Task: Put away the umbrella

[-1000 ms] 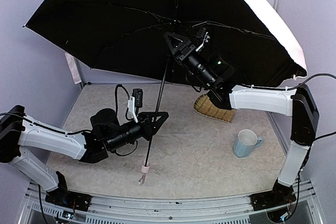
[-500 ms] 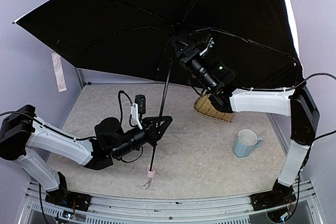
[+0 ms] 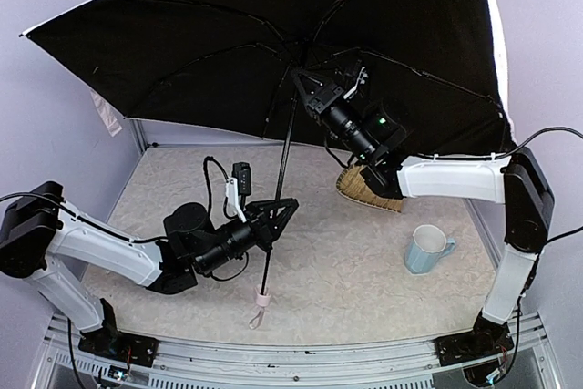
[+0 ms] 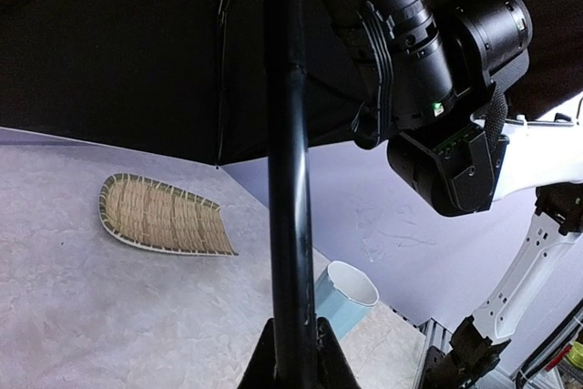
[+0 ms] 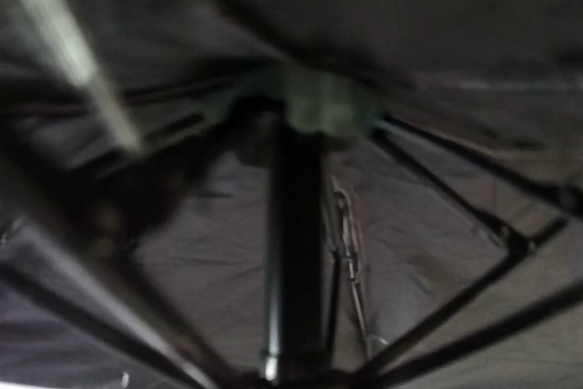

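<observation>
The umbrella point(image 3: 228, 52) is open, and its black lining fills the top of the overhead view. Its thin dark shaft point(image 3: 284, 157) slants down to a small pale pink handle point(image 3: 261, 299) just above the table. My left gripper point(image 3: 273, 212) is shut on the lower shaft; in the left wrist view the shaft point(image 4: 284, 179) rises straight out of the gripper point(image 4: 296, 345). My right gripper point(image 3: 300, 79) sits high on the shaft, right under the canopy. In the right wrist view the shaft point(image 5: 293, 225) runs up from the gripper point(image 5: 296, 366) to the rib hub, and the jaws look closed on it.
A woven bamboo tray point(image 3: 369, 190) point(image 4: 159, 216) lies at the back right, under the right arm. A pale blue mug point(image 3: 425, 248) point(image 4: 344, 293) stands on the right. The canopy's edges reach close to the walls on both sides.
The umbrella has swung up and leftwards, and its handle has shifted slightly right with the left gripper. The right gripper's jaws have closed in on the upper shaft.
</observation>
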Controlling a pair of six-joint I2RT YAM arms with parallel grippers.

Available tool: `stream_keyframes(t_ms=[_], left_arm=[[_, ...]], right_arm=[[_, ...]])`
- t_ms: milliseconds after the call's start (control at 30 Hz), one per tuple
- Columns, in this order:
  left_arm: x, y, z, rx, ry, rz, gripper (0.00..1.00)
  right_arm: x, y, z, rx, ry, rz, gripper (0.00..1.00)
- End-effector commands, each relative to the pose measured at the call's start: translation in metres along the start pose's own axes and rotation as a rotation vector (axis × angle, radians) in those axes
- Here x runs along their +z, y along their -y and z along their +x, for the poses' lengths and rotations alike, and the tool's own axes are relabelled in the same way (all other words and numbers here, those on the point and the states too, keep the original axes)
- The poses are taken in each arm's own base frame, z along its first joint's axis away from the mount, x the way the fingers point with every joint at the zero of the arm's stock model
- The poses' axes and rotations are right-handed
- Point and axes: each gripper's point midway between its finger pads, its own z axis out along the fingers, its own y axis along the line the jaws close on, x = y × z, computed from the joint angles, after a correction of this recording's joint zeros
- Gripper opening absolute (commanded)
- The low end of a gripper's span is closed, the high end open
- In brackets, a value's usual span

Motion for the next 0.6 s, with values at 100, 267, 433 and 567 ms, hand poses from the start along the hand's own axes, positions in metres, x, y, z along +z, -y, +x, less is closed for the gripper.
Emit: stream_keyframes(t_ms=[100,267,433,567], left_arm=[[-0.002,0.027,-0.035,0.010,0.109,0.092,0.00],[0.002,0.015,-0.038,0.036,0.107,0.003,0.00],[0.004,-0.002,-0.043,0.068,0.126,-0.136,0.00],[0.005,-0.007,-0.048,0.106,0.153,-0.185,0.00]], right_arm=[[-0.001,-0.014,-0.038,-0.062,0.096,-0.001,0.22],[-0.001,-0.019,-0.038,-0.255,0.066,0.102,0.64],[-0.007,-0.024,-0.038,-0.696,0.097,0.369,0.62],[-0.009,-0.026,-0.038,-0.838,0.110,0.463,0.60]])
